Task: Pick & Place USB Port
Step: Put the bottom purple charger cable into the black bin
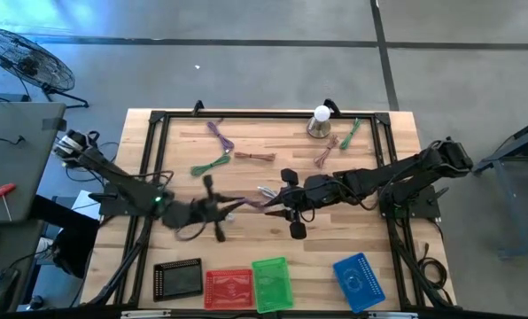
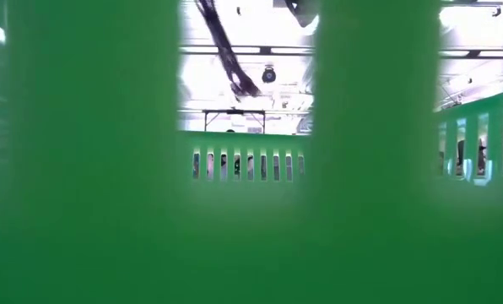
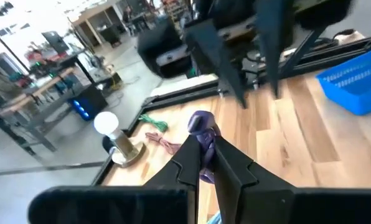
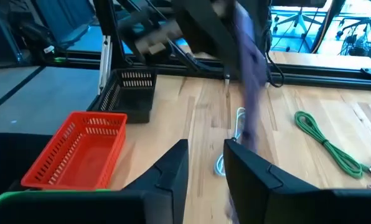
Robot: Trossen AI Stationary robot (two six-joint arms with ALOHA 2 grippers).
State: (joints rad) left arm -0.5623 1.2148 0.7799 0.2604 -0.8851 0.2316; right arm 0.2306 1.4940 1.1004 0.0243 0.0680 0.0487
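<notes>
Purple cable strung between the two grippers at mid-table in the high view, left gripper at one end, right gripper at the other. Along the near edge, four baskets in a row: black basket, red basket, green basket, blue basket. Farther back on the wooden table, a green cable, a brown cable and a white bulb on a metal base.

Low view almost wholly blocked by green basket slats; above them, a dark purple strand hanging slantwise against the bright ceiling.

Left wrist view: left gripper pinched tight on the purple cable, whose end sticks up between the dark fingers. Beyond, bulb on its base, green cable, corner of blue basket.

Right wrist view: right gripper with fingers parted, purple cable dangling beside the gap and not clearly clamped. Red basket, black basket, a white cable lying on the wood, green cable.
</notes>
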